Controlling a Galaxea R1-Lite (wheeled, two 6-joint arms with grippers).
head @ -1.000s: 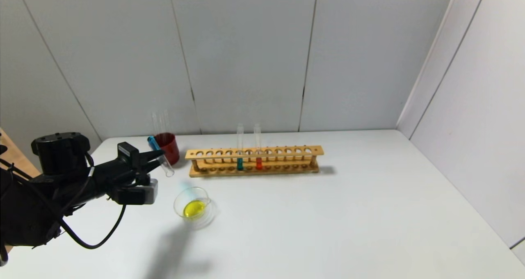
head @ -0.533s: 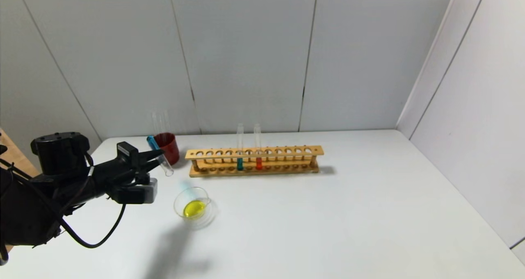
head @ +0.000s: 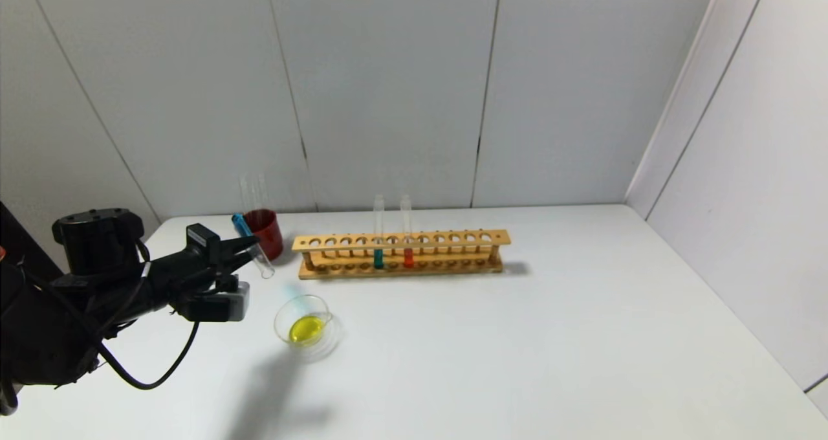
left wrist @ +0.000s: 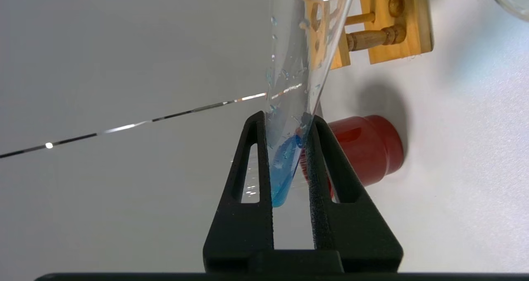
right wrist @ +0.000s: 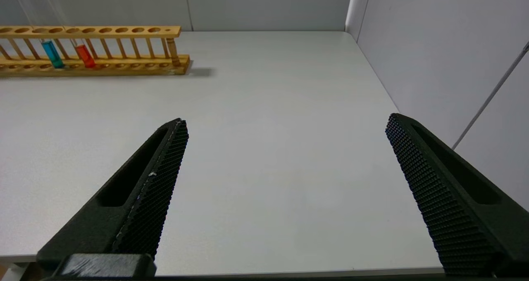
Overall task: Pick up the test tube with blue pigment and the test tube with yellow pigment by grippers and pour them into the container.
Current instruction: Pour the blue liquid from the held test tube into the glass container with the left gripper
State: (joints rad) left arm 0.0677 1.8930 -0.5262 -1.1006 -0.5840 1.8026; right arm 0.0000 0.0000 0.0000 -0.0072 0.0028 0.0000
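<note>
Blue liquid is seen at the round end of a slim clear glass test tube (head: pixel 252 246), which is clamped between the closed black fingers of the left gripper (head: pixel 249 249) at the left of the head view, above the white table (head: pixel 517 349). The tube is tilted, its blue end raised toward the upper left and its open mouth lowered toward the right. In the left wrist view the same tube (left wrist: pixel 289 148) is pinched between the two fingers (left wrist: pixel 248 169), with droplets along its inner wall.

A small low round clear glass dish (head: pixel 304 327) holding yellow liquid is set on the table just below and to the right of the tube's mouth, apart from it. A dark red opaque cup (head: pixel 265 233) is placed behind the gripper. A long wooden rack (head: pixel 401 253) is positioned at mid-frame, and a tube with teal liquid (head: pixel 378 257) and a tube with orange-red liquid (head: pixel 408 257) are held upright in it.

The right gripper (right wrist: pixel 285 157) is shown only in the right wrist view, spread wide and holding nothing, over the near table edge.
</note>
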